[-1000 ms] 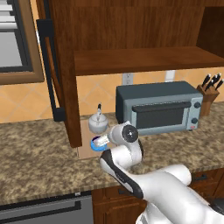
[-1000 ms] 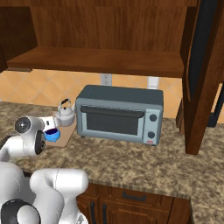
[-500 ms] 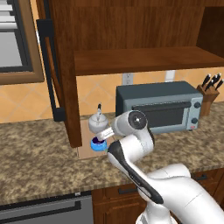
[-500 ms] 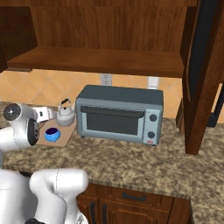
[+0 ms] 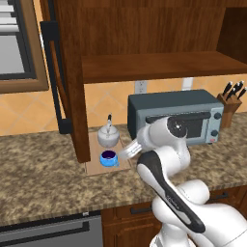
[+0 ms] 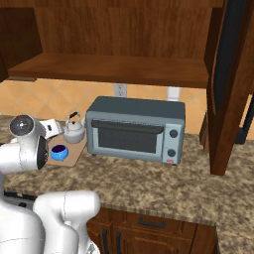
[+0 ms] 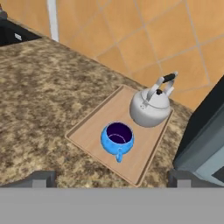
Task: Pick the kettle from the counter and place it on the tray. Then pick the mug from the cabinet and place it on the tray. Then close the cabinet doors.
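Observation:
The silvery kettle (image 7: 150,107) and the blue mug (image 7: 117,138) both stand on the tan wooden tray (image 7: 87,130), the mug in front of the kettle. The tray (image 5: 94,167) lies on the speckled counter (image 5: 38,169) under the kettle (image 5: 108,136) and mug (image 5: 109,158). My gripper (image 7: 111,180) hovers above and a little back from the tray, open, with nothing between its fingers. The cabinet (image 5: 154,65) above has a bare shelf. Both cabinet doors stand open: the left one (image 5: 67,72) and the right one (image 6: 230,84).
A grey toaster oven (image 6: 134,130) stands right of the tray against the tiled wall. A knife block (image 5: 230,97) sits at the far right. The open left door hangs just left of the tray. Drawers (image 6: 149,223) run below the counter.
My arm has lifted and drawn back to the right, away from the tray. The mug and kettle have stayed put on the tray. The jaws remain open.

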